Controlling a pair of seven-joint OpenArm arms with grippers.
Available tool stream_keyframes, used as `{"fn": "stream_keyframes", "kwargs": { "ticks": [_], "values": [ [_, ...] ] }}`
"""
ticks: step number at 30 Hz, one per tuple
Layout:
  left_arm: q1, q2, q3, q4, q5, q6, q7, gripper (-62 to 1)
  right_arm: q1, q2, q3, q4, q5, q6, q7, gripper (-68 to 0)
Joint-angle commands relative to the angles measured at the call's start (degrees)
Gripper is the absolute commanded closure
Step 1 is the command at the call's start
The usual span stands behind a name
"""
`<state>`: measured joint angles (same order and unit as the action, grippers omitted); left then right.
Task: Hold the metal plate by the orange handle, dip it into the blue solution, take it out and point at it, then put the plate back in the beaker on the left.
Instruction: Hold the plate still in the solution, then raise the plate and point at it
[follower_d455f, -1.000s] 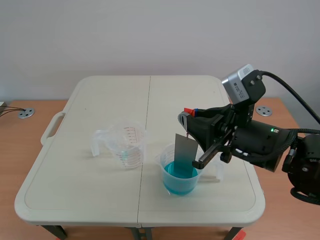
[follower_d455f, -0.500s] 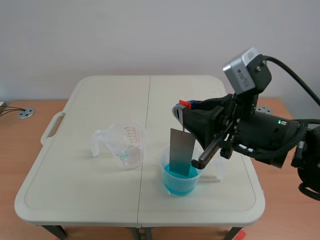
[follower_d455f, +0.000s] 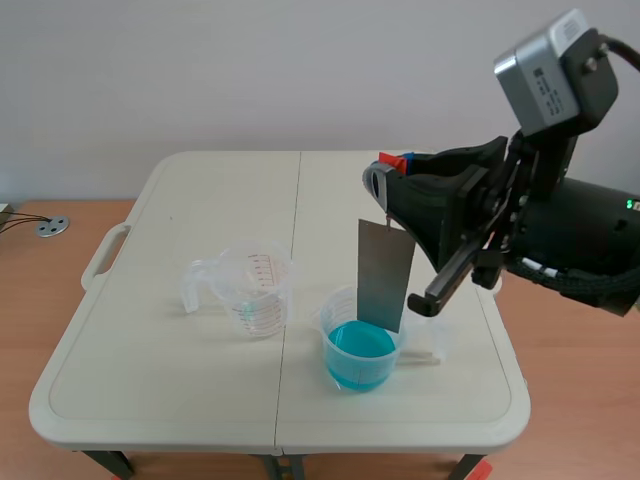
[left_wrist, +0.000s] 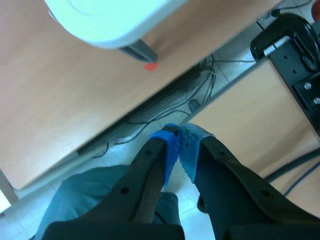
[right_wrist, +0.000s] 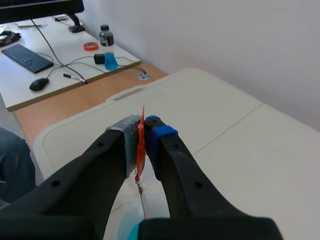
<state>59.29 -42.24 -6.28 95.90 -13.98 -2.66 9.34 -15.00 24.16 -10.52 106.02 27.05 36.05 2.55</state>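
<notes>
The metal plate (follower_d455f: 386, 272) hangs upright from its orange handle (right_wrist: 140, 150), which is pinched between the pads of the right gripper (follower_d455f: 388, 170) above the right half of the white table (follower_d455f: 200, 200). The plate's lower edge sits at the mouth of the clear beaker (follower_d455f: 335, 375) holding the blue solution (follower_d455f: 358, 348); whether it touches the liquid cannot be told. To the left, apart from it, stands a second clear beaker (follower_d455f: 255, 290) with a handle. It carries red graduation marks and numerals, too small to read. The plate itself shows no writing. The left gripper (left_wrist: 179, 137) is off the table, pointing toward the floor and cables, its fingers closed together with nothing between them.
</notes>
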Motion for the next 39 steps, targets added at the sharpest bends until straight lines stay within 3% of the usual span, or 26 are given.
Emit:
{"fn": "stream_keyframes", "kwargs": {
  "ticks": [1,6,18,23,31,39],
  "values": [
    [-0.5,0.3,0.4,0.8,-0.3,0.0,-0.6,-1.6,0.1,0.4,1.1,1.9,0.7,0.0,-0.2,-1.3],
    [-2.6,0.0,0.4,0.9,-0.3,0.0,-0.6,-1.6,-0.5,0.4,3.5,4.8,0.9,0.0,-1.5,-1.3],
    [-7.6,-0.8,0.4,1.0,-0.3,-0.8,-3.5,-1.6,-0.5,0.4,7.7,10.4,6.9,0.0,-7.9,-1.3],
    [-13.7,-0.8,0.6,1.1,-0.3,-5.0,-5.2,-1.7,-0.5,0.4,8.3,12.3,8.2,0.0,-8.9,-1.3],
    [-26.9,-0.8,5.0,1.1,-0.3,-15.1,-5.3,-1.6,-0.1,0.3,8.3,12.6,9.3,0.0,-9.1,-1.3],
    [-40.7,-0.3,16.0,0.7,-0.3,-17.7,-4.2,-1.7,0.1,0.3,8.3,12.6,9.7,0.0,-9.1,-1.3]
  ]
}}
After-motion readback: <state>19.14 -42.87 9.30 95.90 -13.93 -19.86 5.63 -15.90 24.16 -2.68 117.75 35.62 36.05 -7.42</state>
